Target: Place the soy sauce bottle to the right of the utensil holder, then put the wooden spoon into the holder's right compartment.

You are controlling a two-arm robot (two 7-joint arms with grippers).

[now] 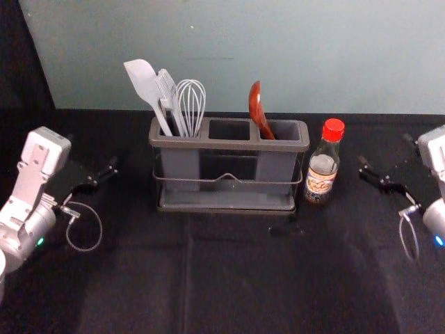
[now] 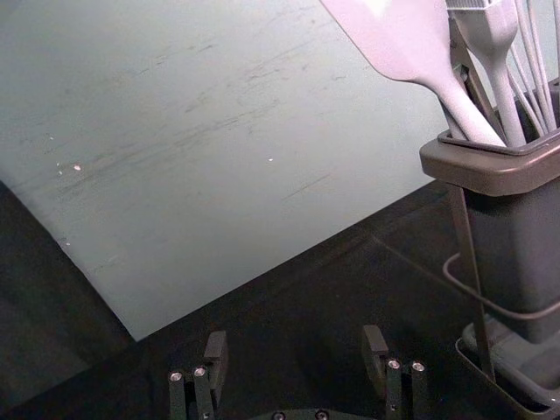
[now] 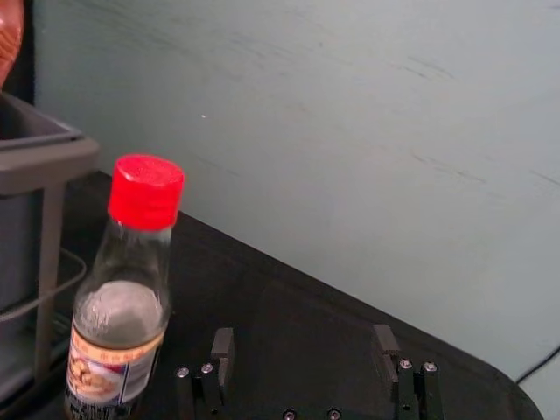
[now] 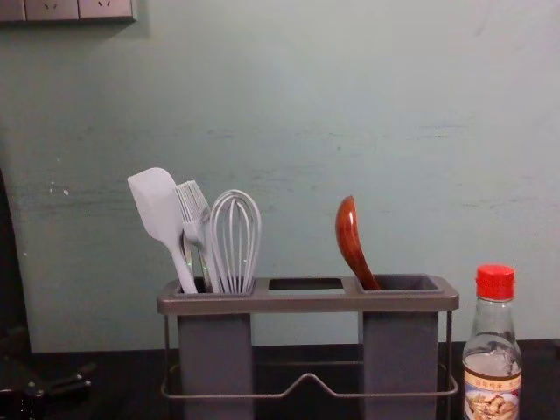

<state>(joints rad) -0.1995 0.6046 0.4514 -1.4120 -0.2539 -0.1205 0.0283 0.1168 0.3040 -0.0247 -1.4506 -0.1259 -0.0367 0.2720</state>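
Tabletop (image 1: 236,285): one spoon (image 1: 256,108) in one holder (image 1: 229,145), one bottle (image 1: 322,167) beside; left hand (image 1: 105,176), right hand (image 1: 370,173) flanking, open.

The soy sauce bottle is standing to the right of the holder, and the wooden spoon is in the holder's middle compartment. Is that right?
Not quite: the wooden spoon is in the right compartment, not the middle one, as the head view shows. The soy sauce bottle does stand to the right of the holder.

Head view looking down, chest level, wrists nearer, holder (image 1: 229,145) shared
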